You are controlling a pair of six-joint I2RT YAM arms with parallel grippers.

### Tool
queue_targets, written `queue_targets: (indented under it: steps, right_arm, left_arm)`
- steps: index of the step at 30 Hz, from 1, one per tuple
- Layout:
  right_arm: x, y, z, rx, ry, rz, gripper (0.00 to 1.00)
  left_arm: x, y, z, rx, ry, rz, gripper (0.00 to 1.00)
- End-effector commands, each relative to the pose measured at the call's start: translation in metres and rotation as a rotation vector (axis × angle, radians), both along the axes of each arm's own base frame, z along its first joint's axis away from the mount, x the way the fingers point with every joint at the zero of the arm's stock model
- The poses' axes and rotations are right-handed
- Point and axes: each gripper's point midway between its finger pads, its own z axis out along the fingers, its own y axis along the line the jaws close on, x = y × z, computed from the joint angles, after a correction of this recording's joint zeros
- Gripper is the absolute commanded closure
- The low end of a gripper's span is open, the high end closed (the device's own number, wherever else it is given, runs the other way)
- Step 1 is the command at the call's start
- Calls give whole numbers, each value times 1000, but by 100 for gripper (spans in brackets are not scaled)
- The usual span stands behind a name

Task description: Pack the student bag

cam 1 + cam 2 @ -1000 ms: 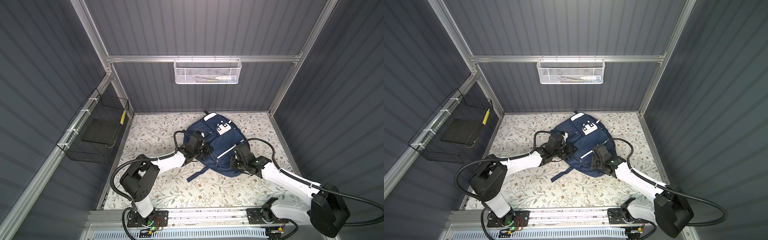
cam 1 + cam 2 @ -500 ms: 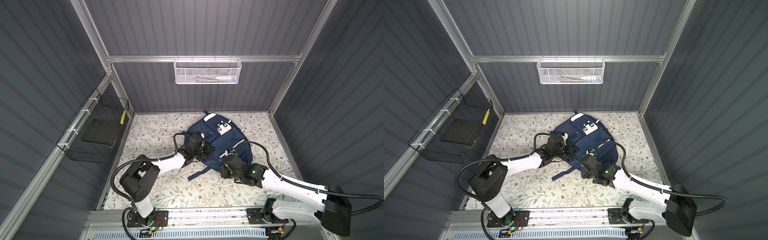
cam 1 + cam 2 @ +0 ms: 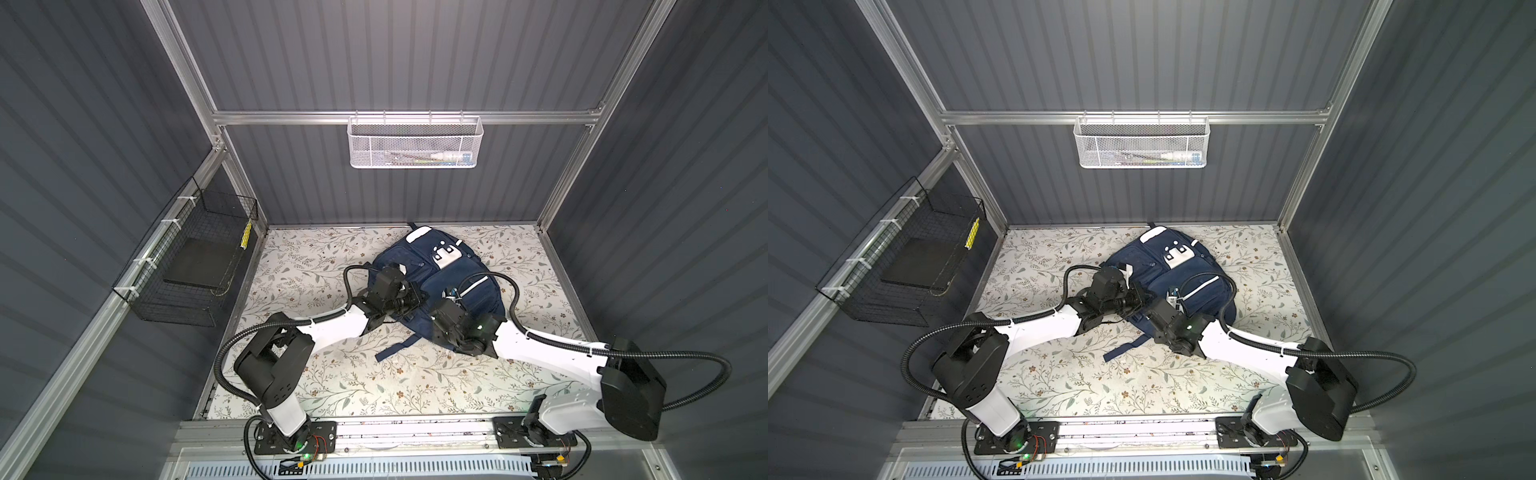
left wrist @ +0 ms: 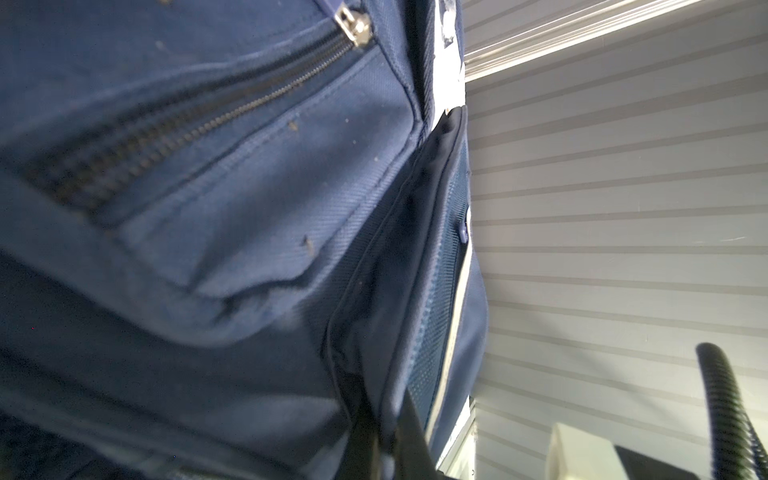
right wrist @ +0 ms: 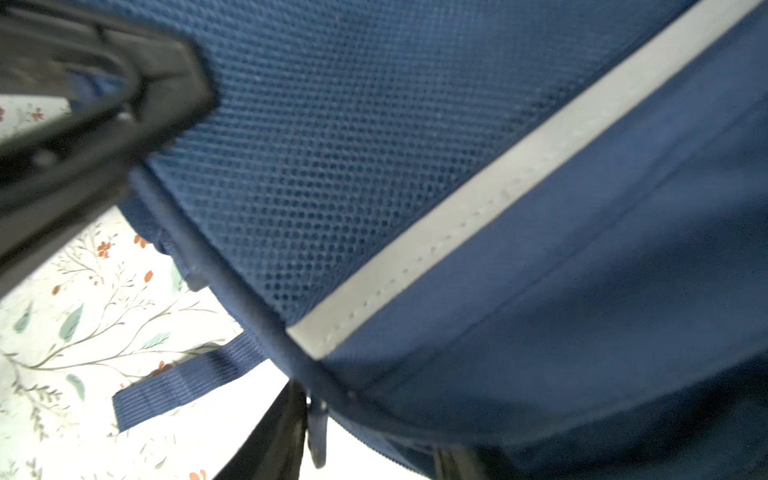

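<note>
Swinging the right gripper (image 3: 451, 298) in from the 4 o'clock side of the bag (image 3: 432, 274) to its 6 o'clock edge over the last second. Leaving the left gripper (image 3: 420, 296) at the bag's 8 o'clock side, as before. Keeping the bag flat on the flowered mat (image 3: 353, 386), past centre toward 12 o'clock, white patches up.

Storing a few long thin things (image 3: 432, 157) in the white mesh basket (image 3: 374, 141) on the back rail at 12 o'clock, too small to name through the mesh. Keeping a dark flat slab (image 3: 199, 262) and a yellow strip (image 3: 247, 237) in the black wire basket (image 3: 174, 307) on the wall at 9 o'clock.

Pinching a fold of the bag's navy cloth with the left gripper, jaws closed tight on it. Holding the right gripper's jaws partly apart astride the piped edge of the front pocket, one finger (image 5: 124, 83) on each side of a zip pull (image 5: 316, 432), clamping nothing.

Hiding both sets of fingertips under the wrists in both top views. Cutting the left fingers off at the frame edge in the left wrist view. Showing nothing of the bag's inside.
</note>
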Motion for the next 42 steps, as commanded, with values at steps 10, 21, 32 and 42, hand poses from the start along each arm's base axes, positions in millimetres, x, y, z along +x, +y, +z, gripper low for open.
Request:
queue_targets:
  steps: [10,21,32,42]
  right_arm:
    - [6,-17,21,-9,-38,-10,86]
    - [-18,-17,2,99,91,171,100]
    - [-37,-31,7,178,77,219,91]
    - [-22,-4,18,188,46,292,53]
  left_arm:
    - [-17,-6,46,-108,-82,-67,100]
    - [-10,-2,42,-90,-86,-50,100]
    - [0,9,21,-78,-49,-21,100]
    - [-15,-12,18,-108,-31,-71,100]
